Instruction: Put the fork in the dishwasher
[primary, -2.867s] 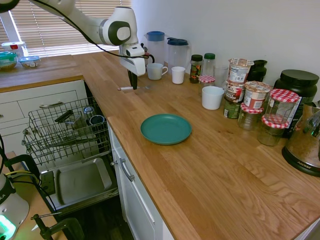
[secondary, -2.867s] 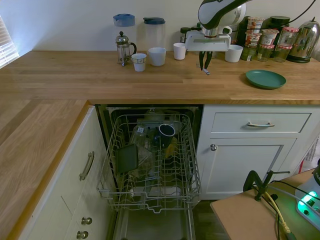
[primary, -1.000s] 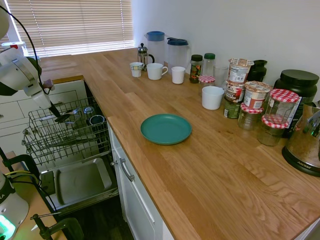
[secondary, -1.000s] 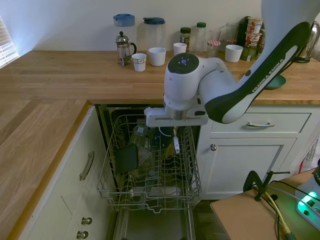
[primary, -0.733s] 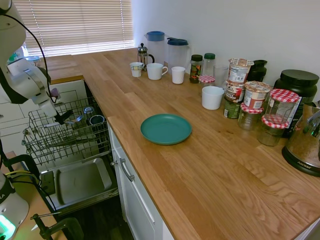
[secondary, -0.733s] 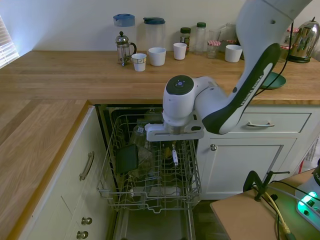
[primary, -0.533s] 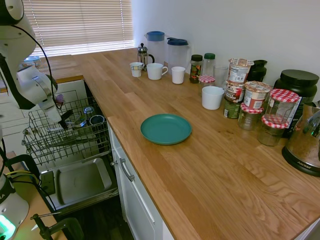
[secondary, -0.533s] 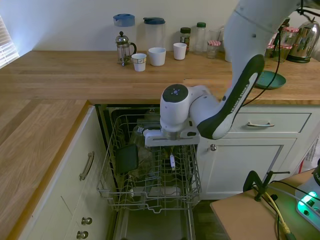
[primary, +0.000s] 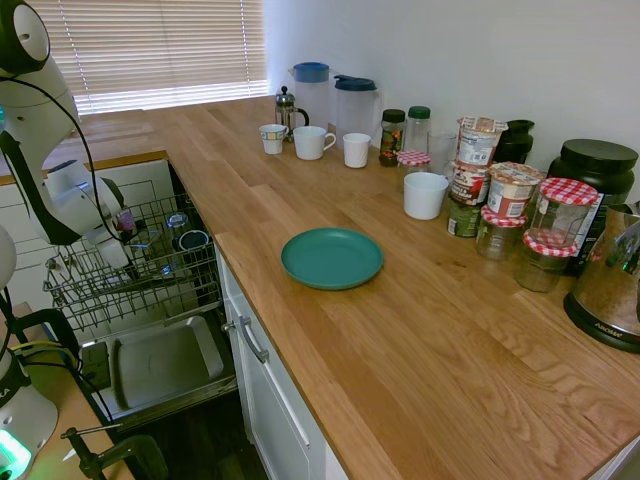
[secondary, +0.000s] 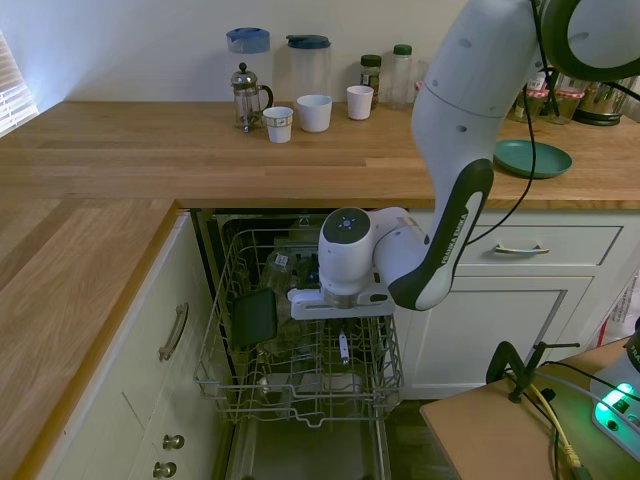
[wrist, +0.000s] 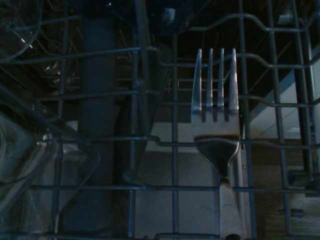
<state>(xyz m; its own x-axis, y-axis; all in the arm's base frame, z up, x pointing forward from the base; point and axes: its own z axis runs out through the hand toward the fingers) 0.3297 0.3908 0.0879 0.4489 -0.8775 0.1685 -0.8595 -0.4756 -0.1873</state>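
The dishwasher stands open below the counter, its grey wire rack (secondary: 216, 335) (primary: 130, 290) pulled out over the steel door panel (primary: 160, 365). My gripper (secondary: 343, 328) is down inside the rack's right half, shut on the fork (secondary: 343, 348), which lies roughly level below the hand. In the wrist view the fork (wrist: 216, 120) shows close up, silver tines pointing away toward the rack's wires. In the first exterior view the arm reaches into the rack from the left, and the fork is too small to make out there.
A black container (secondary: 254, 317) and glassware sit in the rack's left half, and a dark mug (primary: 193, 240) at its back. On the counter are a teal plate (primary: 331, 257), cups (primary: 312, 142), a French press (secondary: 247, 96) and several jars (primary: 500, 200). White drawers (secondary: 520, 245) flank the dishwasher.
The arm carried the fork from above the counter over to the dishwasher. In the last second it lowered the fork deeper into the rack.
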